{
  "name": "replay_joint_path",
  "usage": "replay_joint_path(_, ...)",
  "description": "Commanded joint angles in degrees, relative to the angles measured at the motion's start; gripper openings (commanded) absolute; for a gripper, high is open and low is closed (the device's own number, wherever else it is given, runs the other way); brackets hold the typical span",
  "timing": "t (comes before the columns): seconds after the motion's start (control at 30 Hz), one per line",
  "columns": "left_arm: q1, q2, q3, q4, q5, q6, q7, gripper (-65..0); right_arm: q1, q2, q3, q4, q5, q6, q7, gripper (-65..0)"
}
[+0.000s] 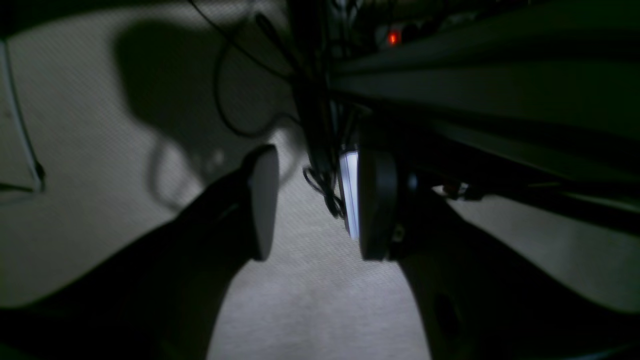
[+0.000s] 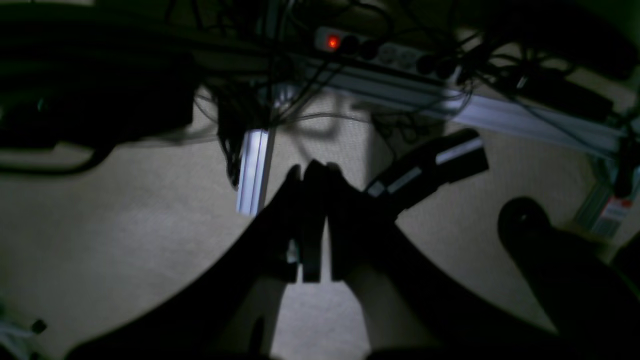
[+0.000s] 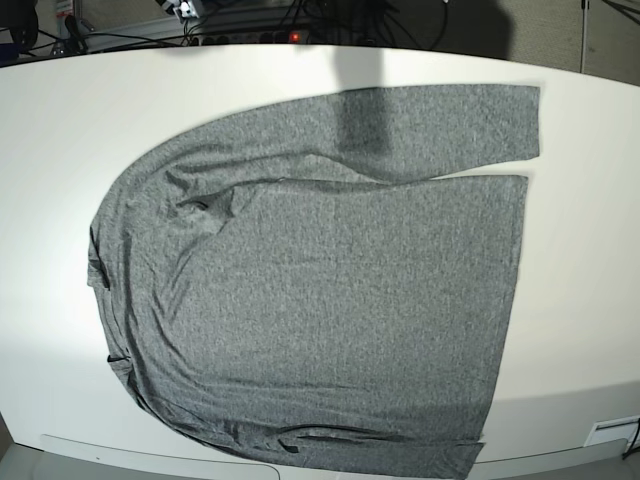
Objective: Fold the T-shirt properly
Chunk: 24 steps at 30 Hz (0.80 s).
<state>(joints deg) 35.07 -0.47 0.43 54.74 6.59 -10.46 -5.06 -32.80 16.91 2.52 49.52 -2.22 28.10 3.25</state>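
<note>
Base view shows the T-shirt (image 3: 330, 310) spread flat on the white table (image 3: 590, 250), a heather-grey long-sleeved knit lying sideways, its hem toward the right of the view and its shoulders toward the left. One sleeve (image 3: 440, 125) runs along the far edge of the body, with a soft shadow across its middle; the near edge of the shirt reaches almost to the table's front rim, where a few wrinkles gather. Neither arm appears in this view.

Both wrist cameras look down past the table to a carpeted floor (image 1: 310, 300) with cables and a power strip (image 2: 380, 50) lit by a red lamp, so both arms seem to hang off to the side, well apart from the garment. The left gripper (image 1: 315, 200) has its jaws spread with bare floor between them and nothing in hold. The right gripper (image 2: 315, 180) has its fingers pressed together and also carries nothing.

My judgement: no fold has begun, so the step in hand is the first approach. To do it well, the right gripper should open before descending, and each arm should take a matching point on one long edge, such as a shoulder and the hem corner, pinching only the top layers. The far sleeve is best laid over the body first, so the later fold comes out square, and the near-edge wrinkles smoothed
</note>
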Motion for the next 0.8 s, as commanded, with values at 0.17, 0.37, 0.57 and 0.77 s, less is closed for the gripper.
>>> replay_joint_path(0.17,9.70,-2.05,0.00,16.24,0.02,-0.04,2.34,-40.1,-11.89,4.31,0.17,16.22,5.77,0.57,-2.93,-62.8)
replay_joint_path(0.37,17.07,-4.76,0.00,30.25,0.07,-0.02,6.86,-40.1,-21.62,6.60,4.50,31.52,6.12,0.00,-6.67,-62.8)
replay_joint_path(0.57,22.49,-8.98,0.00,43.01,6.45,0.00,11.10,-40.1,-30.38,6.58,14.19,46.01,6.10,0.07,-8.04,-62.8)
replay_joint_path(0.77,23.32,-11.58,0.00,56.28,20.46,-0.02,17.42,-40.1,-34.80,6.60,22.84,58.82,5.46,0.17,-12.35,-62.8)
